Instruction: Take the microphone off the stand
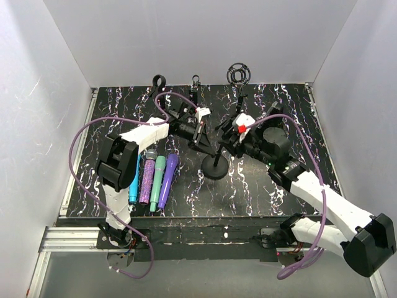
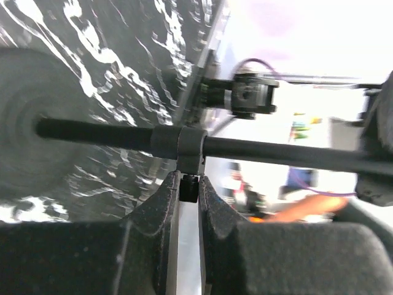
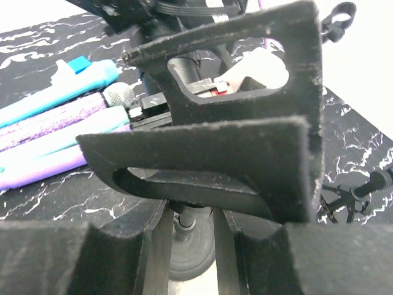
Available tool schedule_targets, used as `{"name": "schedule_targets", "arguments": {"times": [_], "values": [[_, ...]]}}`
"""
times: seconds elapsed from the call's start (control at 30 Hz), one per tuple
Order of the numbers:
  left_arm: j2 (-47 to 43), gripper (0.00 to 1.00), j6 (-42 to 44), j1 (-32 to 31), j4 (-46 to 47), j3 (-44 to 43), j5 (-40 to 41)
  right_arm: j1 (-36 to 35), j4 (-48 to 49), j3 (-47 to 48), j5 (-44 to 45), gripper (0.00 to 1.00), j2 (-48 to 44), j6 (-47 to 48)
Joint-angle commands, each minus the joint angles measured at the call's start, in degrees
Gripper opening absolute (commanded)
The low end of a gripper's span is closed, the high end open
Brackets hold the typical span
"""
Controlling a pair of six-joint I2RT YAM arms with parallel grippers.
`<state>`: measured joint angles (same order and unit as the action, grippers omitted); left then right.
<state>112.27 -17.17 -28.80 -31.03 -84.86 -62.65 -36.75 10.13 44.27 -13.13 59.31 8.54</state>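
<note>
Left gripper is pinching small black collar tab on thin black metal stand pole; right gripper is clamping pole's upper end — no microphone visible there. Best: left bracing, right pulling straight along pole — no twisting.

The left claw is closed, its fingers pinching a small tab beneath the collar on the rod. The rod runs across the frame from the round base at left, over the marbled surface. A blurred orange shape, possibly a cable, lies lower right.
</note>
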Motion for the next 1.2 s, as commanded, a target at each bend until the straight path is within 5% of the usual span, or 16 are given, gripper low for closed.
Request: {"name": "schedule_targets", "arguments": {"times": [0.0,0.07,0.2,0.33,0.5,0.6,0.7,0.83,1.17], "values": [[0.4,0.0,-31.2,0.9,11.5,7.3,-17.2,-0.6,-2.4,-3.7,-6.3,0.01,-2.7,4.6],[1.4,0.03,-40.2,0.9,17.1,10.2,-21.0,-0.6,-2.2,-3.6,-5.9,0.01,-2.6,4.7],[1.1,0.06,-33.5,1.2,14.1,6.5,-19.5,-0.6,-1.3,-2.7,-4.5,0.01,-1.4,4.5],[0.1,0.36,-7.7,3.7,-8.3,-3.3,-10.8,-0.5,-0.6,-1.3,-3.0,0.01,0.5,2.3],[-0.2,0.44,26.6,3.7,-30.4,-14.1,2.2,-0.4,-0.6,0.5,-1.3,0.01,2.5,-1.8],[-9.0,0.44,34.6,3.6,-20.3,-6.1,10.3,-0.3,-1.5,1.8,-0.3,0.01,3.3,-4.5],[-24.1,0.5,41.5,2.1,4.6,13.4,19.1,0.0,-1.3,2.4,-0.4,0.01,3.8,-6.2],[-38.1,0.48,62.2,-4.7,34.4,34.3,30.6,0.5,-1.2,2.8,0.6,0.01,4.8,-8.1],[-34.9,0.43,75.1,-12.0,39.7,37.2,33.3,1.1,-1.2,2.9,1.8,0.01,5.1,-7.9]]}}
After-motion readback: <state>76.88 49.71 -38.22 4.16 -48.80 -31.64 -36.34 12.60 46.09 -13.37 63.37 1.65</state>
